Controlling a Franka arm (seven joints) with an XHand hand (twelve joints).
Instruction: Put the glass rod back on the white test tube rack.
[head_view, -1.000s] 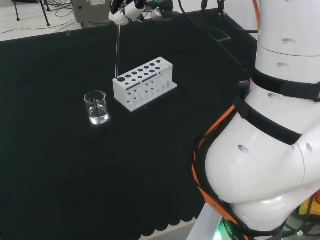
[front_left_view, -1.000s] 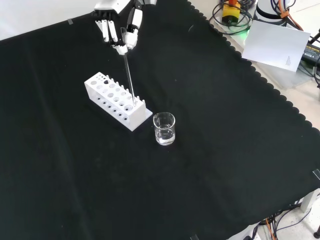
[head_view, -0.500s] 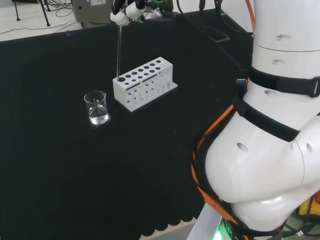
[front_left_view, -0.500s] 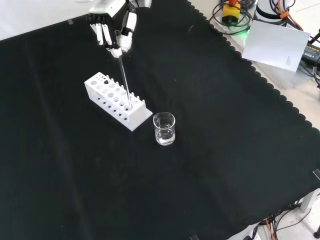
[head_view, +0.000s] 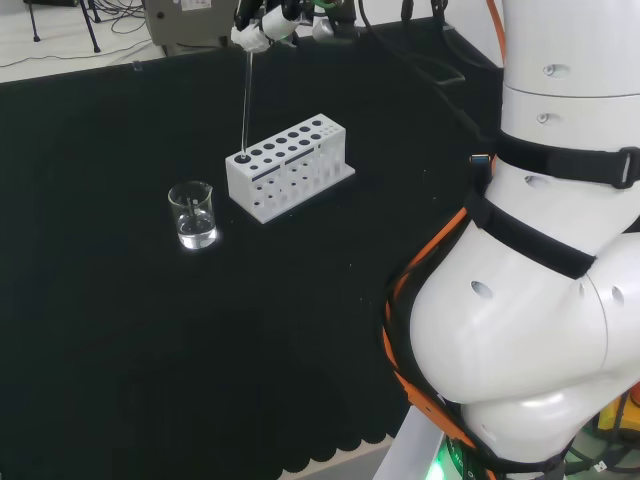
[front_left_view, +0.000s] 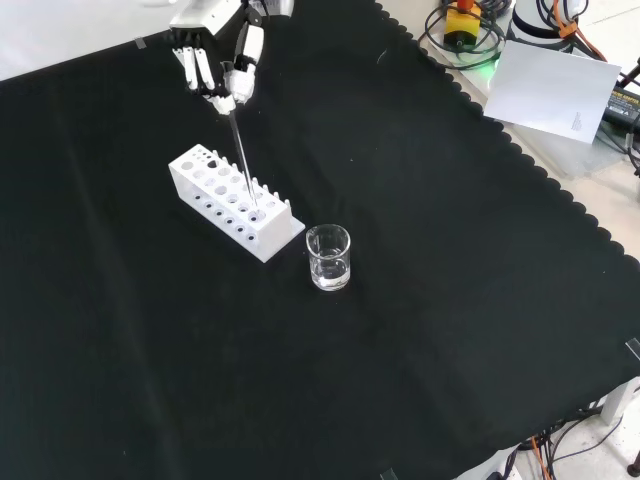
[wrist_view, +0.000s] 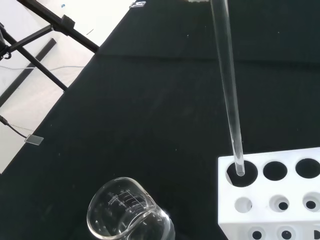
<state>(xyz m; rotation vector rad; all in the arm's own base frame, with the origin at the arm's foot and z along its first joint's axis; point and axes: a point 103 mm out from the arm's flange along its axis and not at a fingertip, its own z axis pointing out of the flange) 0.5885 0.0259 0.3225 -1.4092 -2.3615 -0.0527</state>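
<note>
Black-and-white hand sits above the far end of the white plastic test tube rack in the front view, fingers curled in a pinch on the top of the thin clear glass rod. Rod hangs from the pinch, tilted slightly off vertical. Its lower tip is just above a corner hole at the rack's end nearest the beaker; the wrist view shows the tip over that round hole, close to the hole's edge. How high it is above the top plate I can't tell.

Rack stands flat on the black-cloth worktop, two rows of round holes on top, smaller holes along its side. In the head view the hand is at the far edge of the cloth, and the rod runs down to the left end of the rack.

Small clear glass beaker stands just beside that rack end, apart from it, upright, a little clear liquid in the bottom. The hand is not touching it.
</note>
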